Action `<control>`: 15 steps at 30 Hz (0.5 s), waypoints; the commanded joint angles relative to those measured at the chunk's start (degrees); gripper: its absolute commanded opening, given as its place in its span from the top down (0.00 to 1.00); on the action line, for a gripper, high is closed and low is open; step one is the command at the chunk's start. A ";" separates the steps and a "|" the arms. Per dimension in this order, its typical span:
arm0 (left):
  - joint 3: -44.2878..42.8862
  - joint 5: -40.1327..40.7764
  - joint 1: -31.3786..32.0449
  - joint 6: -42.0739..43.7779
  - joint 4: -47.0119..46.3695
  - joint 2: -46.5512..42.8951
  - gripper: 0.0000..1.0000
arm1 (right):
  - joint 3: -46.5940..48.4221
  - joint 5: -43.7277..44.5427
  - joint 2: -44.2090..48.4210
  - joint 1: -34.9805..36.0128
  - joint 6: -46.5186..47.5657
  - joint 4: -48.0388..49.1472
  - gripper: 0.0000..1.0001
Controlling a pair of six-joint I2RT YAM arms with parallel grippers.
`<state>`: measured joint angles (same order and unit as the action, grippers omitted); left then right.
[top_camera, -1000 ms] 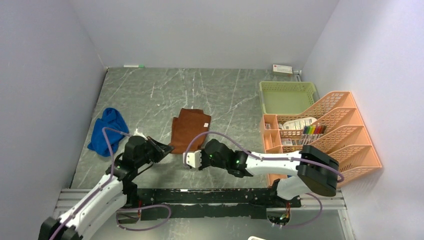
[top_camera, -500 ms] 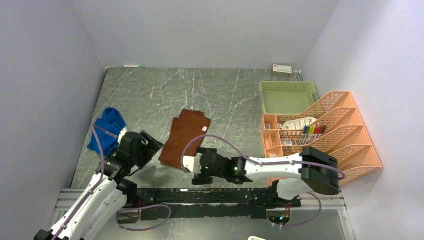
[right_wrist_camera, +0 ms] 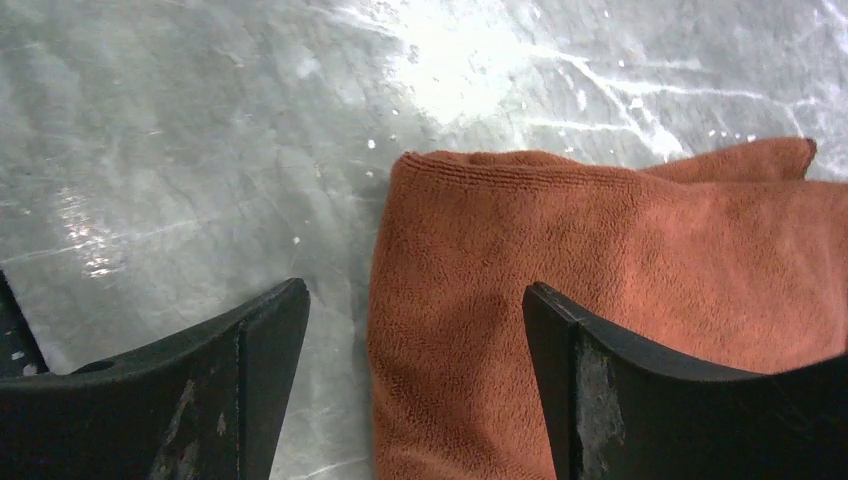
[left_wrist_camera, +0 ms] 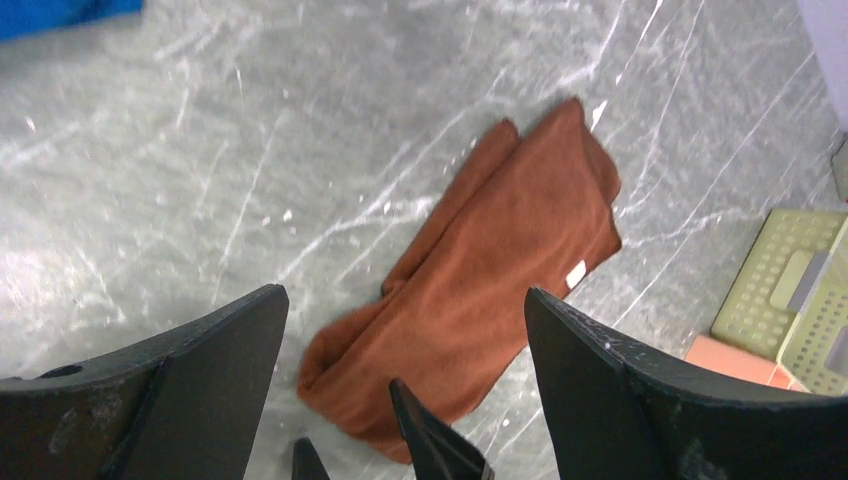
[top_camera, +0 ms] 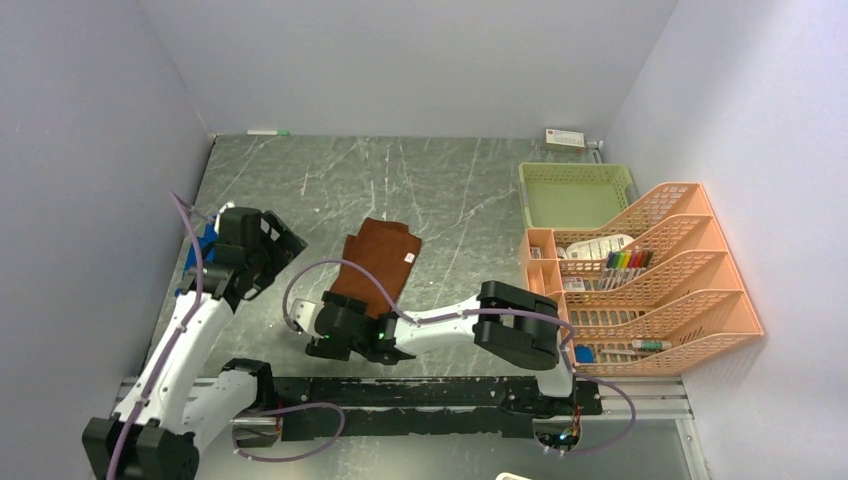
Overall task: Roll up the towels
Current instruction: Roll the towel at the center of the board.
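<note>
Rust-brown and soft, the long folded terry towel [right_wrist_camera: 620, 300] lies flat on the grey marbled table [right_wrist_camera: 180, 150]. Its near corner sits under the right gripper [right_wrist_camera: 412, 300], in the right half of the gap between the two black fingers. Those fingers are spread wide and hold nothing. Whether they touch the cloth is hard to tell. From above, this gripper hides the near end of the towel. The rest of the towel runs away from it. The left gripper [left_wrist_camera: 400, 300] is up in the air, off to the left of the brown towel, with its fingers wide apart and nothing in them. The bright blue terry towel [left_wrist_camera: 60, 12] lies behind it, mostly hidden by the left arm. Only a blurry strip shows at the picture edge.
</note>
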<state>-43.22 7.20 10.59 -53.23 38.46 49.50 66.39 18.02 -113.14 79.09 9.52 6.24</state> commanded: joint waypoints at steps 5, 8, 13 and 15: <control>-6.22 -14.43 -11.97 12.79 -5.59 6.12 0.01 | 2.49 3.95 -4.57 -0.18 -3.30 -5.46 0.25; -6.35 -17.64 -15.31 14.10 -5.99 6.82 0.04 | 2.59 2.70 -4.00 -0.28 -4.96 -7.51 0.32; -5.27 -20.83 -17.66 14.92 -6.37 6.46 0.05 | 0.63 1.25 -0.85 -0.26 -7.90 -10.41 0.35; -4.96 -21.59 -18.29 15.14 -6.46 6.44 0.05 | -0.49 -0.31 -0.22 -0.58 -8.71 -11.07 0.35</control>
<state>-47.57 -9.39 -6.11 -40.36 33.95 56.42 68.84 20.10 -114.61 78.94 3.64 2.72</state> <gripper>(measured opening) 0.952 0.653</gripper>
